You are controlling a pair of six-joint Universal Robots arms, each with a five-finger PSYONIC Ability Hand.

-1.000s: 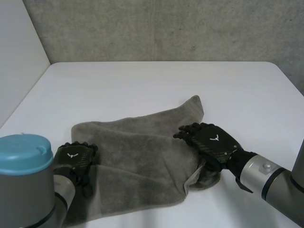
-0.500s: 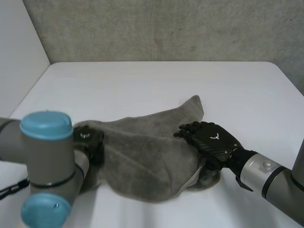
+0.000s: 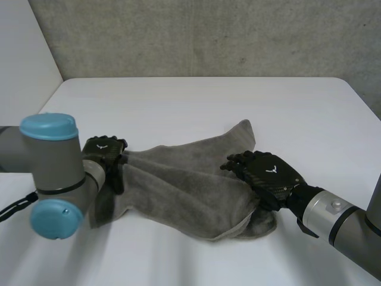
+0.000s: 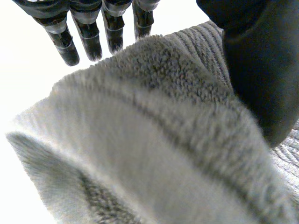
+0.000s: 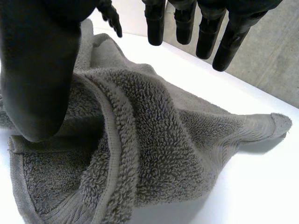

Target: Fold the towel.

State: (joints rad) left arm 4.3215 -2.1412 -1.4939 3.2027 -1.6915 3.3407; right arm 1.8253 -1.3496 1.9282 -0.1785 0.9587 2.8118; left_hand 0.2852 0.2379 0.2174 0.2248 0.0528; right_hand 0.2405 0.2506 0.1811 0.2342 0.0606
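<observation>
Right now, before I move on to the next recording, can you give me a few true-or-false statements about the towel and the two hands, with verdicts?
1. The grey towel lies on a white table. True.
2. The towel is folded into a neat flat square. False: it is bunched and creased, with one corner pointing toward the table's far edge.
3. The left hand holds the towel's left end between thumb and fingers. True.
4. The right hand rests on bare table, apart from the towel. False: it lies on the towel's right part, with cloth bunched under its palm.
</observation>
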